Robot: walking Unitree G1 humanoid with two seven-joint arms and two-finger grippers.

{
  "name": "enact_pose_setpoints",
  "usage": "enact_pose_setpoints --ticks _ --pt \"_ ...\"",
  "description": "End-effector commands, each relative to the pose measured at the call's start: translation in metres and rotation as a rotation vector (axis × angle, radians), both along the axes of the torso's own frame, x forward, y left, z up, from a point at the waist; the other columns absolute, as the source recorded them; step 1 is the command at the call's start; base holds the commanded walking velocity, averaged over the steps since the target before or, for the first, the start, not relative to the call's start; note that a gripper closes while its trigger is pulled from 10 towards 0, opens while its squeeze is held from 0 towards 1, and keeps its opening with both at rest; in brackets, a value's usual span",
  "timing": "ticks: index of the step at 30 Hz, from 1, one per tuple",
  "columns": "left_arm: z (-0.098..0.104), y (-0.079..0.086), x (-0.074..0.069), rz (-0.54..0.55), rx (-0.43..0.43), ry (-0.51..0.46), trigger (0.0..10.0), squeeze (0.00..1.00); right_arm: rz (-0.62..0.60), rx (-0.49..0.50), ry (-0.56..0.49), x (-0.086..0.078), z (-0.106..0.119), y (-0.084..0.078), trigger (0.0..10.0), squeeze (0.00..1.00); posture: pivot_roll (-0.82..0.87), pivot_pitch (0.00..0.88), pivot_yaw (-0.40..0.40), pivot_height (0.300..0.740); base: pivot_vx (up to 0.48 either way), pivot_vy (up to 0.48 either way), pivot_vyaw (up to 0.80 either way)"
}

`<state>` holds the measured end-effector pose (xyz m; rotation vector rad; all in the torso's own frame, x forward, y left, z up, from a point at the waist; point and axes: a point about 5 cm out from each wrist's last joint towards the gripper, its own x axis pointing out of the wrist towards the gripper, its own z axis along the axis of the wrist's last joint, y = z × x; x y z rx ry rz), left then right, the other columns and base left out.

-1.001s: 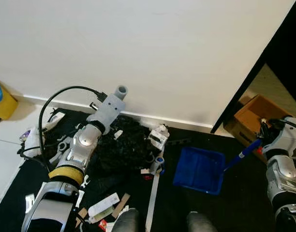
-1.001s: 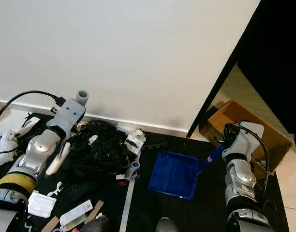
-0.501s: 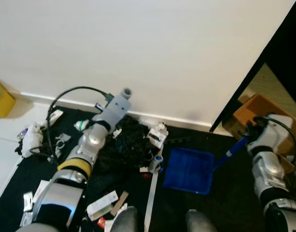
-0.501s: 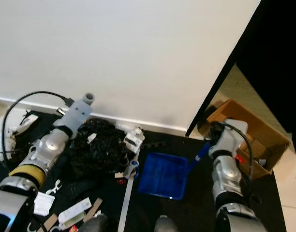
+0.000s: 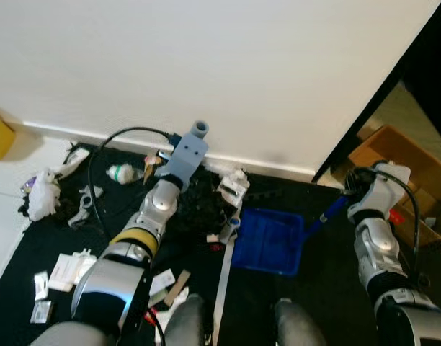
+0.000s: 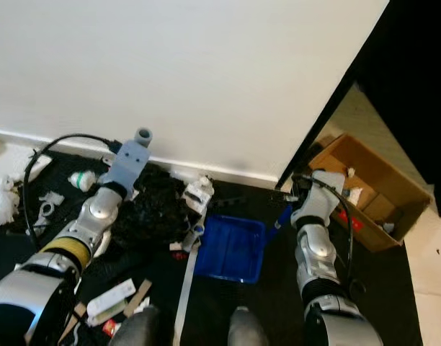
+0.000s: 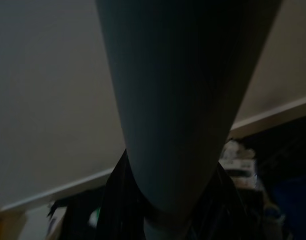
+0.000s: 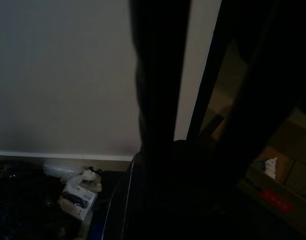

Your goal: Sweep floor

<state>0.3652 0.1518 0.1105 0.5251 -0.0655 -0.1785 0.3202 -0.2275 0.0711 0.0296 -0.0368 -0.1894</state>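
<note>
Left eye view, dustpan: a blue dustpan (image 5: pixel 268 241) lies flat on the black floor mat (image 5: pixel 328 295) at lower centre of the frame, its blue handle (image 5: pixel 327 214) running up and to the right toward the right arm
Debris pile: a black crumpled heap (image 5: pixel 199 209) sits just left of the dustpan, against the white baseboard (image 5: pixel 271 167); a small white box (image 5: pixel 233 186) rests at its upper right edge
Long pale tape: a slim light-coloured tape line runs from the heap down toward the bottom edge, just left of the dustpan
Left tool: the left tool (image 5: pixel 188 151) is at upper centre-left of the frame, over the heap near the wall, with a black cable looping off to its left; I cannot tell whether its fingers are clenched or released
Right tool: the right tool (image 5: pixel 359 189) is at centre right of the frame, at the upper end of the dustpan handle; its fingers are closed on the handle
Scattered litter: white wrappers and paper scraps (image 5: pixel 65 268) lie at lower left, a white bundle (image 5: pixel 42 194) at far left, a small green-and-white bottle (image 5: pixel 123 173) near the baseboard
Cardboard box: an open brown box (image 5: pixel 404 162) stands at right, beyond the dark door frame
Wall: plain white wall (image 5: pixel 206 65) across the upper frame
</note>
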Motion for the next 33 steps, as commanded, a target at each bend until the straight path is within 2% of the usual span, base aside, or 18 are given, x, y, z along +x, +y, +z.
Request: enact_pose_setpoints --ticks 1,4,5,8,11,17,21,23,24,27,33 --pt "0.003 0.006 0.000 -0.019 0.028 -0.015 10.0 0.00 -0.020 -0.006 0.005 -0.004 -0.002 -0.006 10.0 0.00 -0.04 0.303 -0.016 0.740 0.000 0.000 0.00" --pt "0.019 0.020 0.005 -0.098 0.096 -0.035 10.0 0.00 -0.043 0.005 -0.035 0.003 0.011 -0.015 10.0 0.00 -0.03 0.333 -0.024 0.740 0.000 0.000 0.00" --pt "0.026 0.028 0.007 -0.111 0.156 -0.050 10.0 0.00 -0.048 0.009 -0.056 0.008 0.019 -0.019 10.0 0.00 -0.02 0.341 -0.027 0.740 0.000 0.000 0.00" --pt "0.032 0.036 0.008 -0.105 0.186 -0.060 10.0 0.00 -0.051 0.017 -0.071 0.012 0.026 -0.022 10.0 0.00 -0.02 0.347 -0.031 0.740 0.000 0.000 0.00" --pt "0.043 0.054 0.010 -0.053 0.200 -0.084 10.0 0.00 -0.055 0.033 -0.099 0.020 0.039 -0.026 10.0 0.00 -0.01 0.353 -0.040 0.740 0.000 0.000 0.00" --pt "0.046 0.061 0.010 -0.028 0.194 -0.091 10.0 0.00 -0.040 0.049 -0.110 0.026 0.045 -0.023 10.0 0.00 -0.01 0.350 -0.051 0.740 0.000 0.000 0.00" --pt "0.042 0.050 0.010 -0.046 0.115 -0.080 10.0 0.00 0.033 0.065 -0.101 0.029 0.040 -0.002 10.0 0.00 -0.01 0.345 -0.065 0.740 0.000 0.000 0.00" --pt "0.042 0.050 0.010 -0.046 0.115 -0.080 10.0 0.00 0.033 0.065 -0.101 0.029 0.040 -0.002 10.0 0.00 -0.01 0.345 -0.065 0.740 0.000 0.000 0.00" --pt "0.040 0.041 0.011 -0.060 0.064 -0.083 10.0 0.00 0.052 0.081 -0.093 0.029 0.035 0.008 10.0 0.00 -0.01 0.341 -0.067 0.740 0.000 0.000 0.00" --pt "0.037 0.025 0.011 -0.090 0.016 -0.081 10.0 0.00 0.078 0.100 -0.078 0.028 0.028 0.022 10.0 0.00 -0.01 0.339 -0.069 0.740 0.000 0.000 0.00" --pt "0.032 0.002 0.011 -0.153 0.002 -0.068 10.0 0.00 0.105 0.116 -0.064 0.025 0.021 0.039 10.0 0.00 -0.01 0.337 -0.067 0.740 0.000 0.000 0.00"
